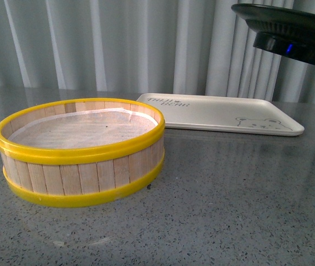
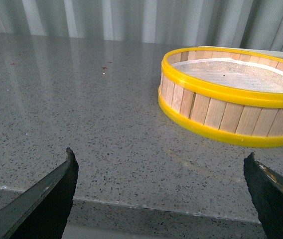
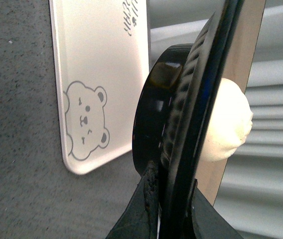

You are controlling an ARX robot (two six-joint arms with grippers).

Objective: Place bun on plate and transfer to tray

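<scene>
Closest to your front camera sits the yellow-rimmed steamer basket (image 1: 80, 166), on the left part of the worktop (image 1: 229, 199), with only its paper liner inside. By my reading, the first half of the job is done: the right wrist view shows the bun (image 3: 228, 124) resting on the tan inside of the plate (image 1: 290, 27). The right gripper (image 3: 171, 186) is clamped on that plate's black rim, one finger under it and one over. You are carrying the plate in the air, roughly level, high over the right side of the worktop. It is above the right end of the tray (image 1: 218, 113), though how squarely over it I cannot tell. The tray lies flat toward the far edge, just behind and right of the basket, and carries nothing. What is left is to lower the plate onto the tray and let go. Your left gripper (image 2: 160, 152) hangs low at one edge of the worktop, facing the basket, its jaws spread wide with nothing between them.
</scene>
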